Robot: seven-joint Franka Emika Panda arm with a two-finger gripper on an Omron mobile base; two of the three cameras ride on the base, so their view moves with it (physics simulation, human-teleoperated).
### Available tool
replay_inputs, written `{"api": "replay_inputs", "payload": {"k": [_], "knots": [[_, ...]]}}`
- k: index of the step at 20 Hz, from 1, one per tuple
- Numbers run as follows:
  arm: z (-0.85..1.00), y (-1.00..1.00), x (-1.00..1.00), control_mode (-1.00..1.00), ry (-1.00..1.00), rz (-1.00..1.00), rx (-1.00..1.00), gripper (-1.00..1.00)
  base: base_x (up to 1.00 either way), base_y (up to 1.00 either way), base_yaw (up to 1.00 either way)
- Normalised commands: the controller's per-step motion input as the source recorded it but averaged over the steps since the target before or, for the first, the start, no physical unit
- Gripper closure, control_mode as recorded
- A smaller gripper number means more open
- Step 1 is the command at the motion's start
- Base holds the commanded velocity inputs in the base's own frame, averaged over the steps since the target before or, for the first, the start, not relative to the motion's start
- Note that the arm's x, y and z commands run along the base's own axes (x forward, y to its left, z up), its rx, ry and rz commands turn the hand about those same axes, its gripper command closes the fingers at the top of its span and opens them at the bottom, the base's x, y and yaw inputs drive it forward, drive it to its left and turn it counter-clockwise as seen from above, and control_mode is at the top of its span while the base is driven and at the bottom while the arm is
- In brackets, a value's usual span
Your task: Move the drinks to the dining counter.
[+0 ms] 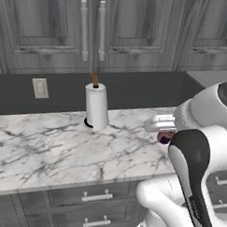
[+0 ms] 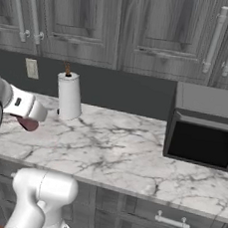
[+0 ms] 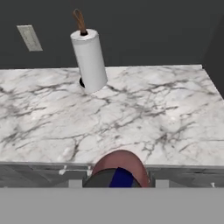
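Between closed fingers [image 3: 117, 177], purple drink [image 3: 119, 164]

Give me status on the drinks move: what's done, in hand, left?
Done: nothing visibly delivered; no dining counter in these views. In hand: the hand is shut on the dark-purple drink, lifted over the worktop edge, near the paper-towel roll. Left: carry it to the dining counter, set it down, then fetch the teal cup, which I can't see here.

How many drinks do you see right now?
1: the dark-purple drink container, held in the pincer at the marble worktop's front edge. Another may be hidden.
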Motion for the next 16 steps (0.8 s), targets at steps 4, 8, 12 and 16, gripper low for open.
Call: {"api": "replay_inputs", "payload": {"k": [4,8,12,16], "knots": [[0.50,-0.21,-0.62,-1.00,-0.06,0.00,0.00,1.00,0.00,0.00,0.00],[0.20,-0.01,-0.36,-1.00,-0.04,0.00,0.00,1.00,0.00,0.00,0.00],[0.04,0.00,-0.36,-1.00,0.00,0.00,0.00,1.00,0.00,0.00,0.00],[0.02,0.00,-0.49,-1.00,0.00,0.01,0.02,1.00,0.00,0.00,0.00]]}}
